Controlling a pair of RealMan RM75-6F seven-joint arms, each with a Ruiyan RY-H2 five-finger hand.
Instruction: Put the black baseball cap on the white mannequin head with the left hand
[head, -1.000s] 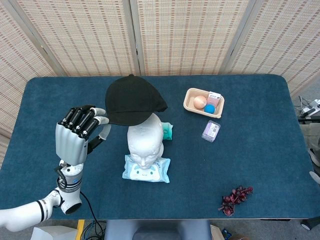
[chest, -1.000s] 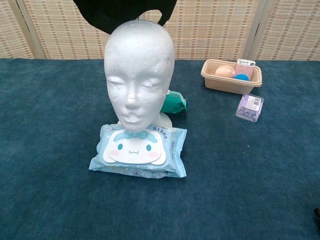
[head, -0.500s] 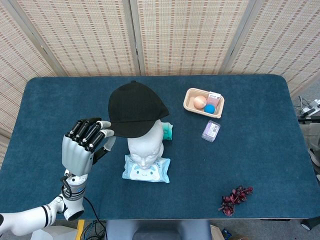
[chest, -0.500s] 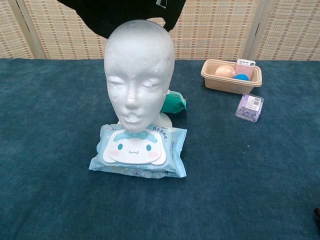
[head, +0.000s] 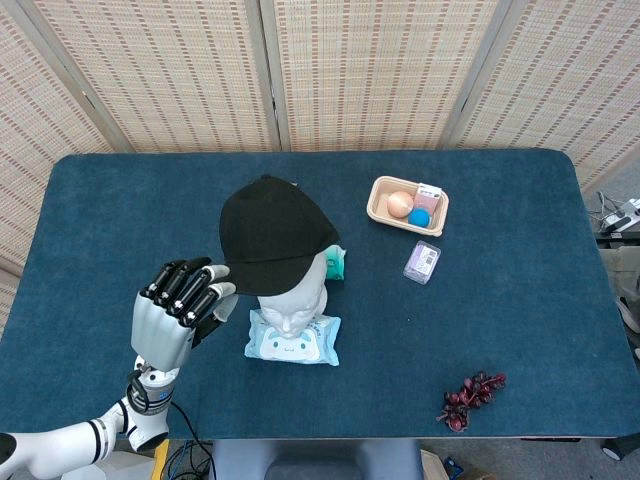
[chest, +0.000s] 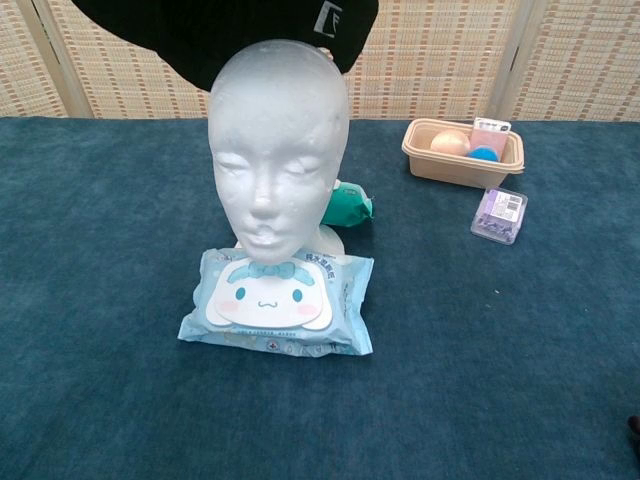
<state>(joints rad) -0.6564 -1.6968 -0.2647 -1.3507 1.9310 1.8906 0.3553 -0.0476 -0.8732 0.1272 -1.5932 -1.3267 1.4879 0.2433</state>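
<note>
Cap (head: 272, 235) is coming nearer, now hanging over the head (head: 290, 298). Your left hand (head: 175, 310) is pinching its brim edge; soft, light crown — you're best holding the stiff brim.

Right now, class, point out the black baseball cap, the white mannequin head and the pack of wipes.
black baseball cap (head: 268, 232), head view, on the crown.
white mannequin head (chest: 272, 170), chest view, on the face near the nose.
pack of wipes (chest: 275, 302), chest view, on the cartoon label on its front.
</note>
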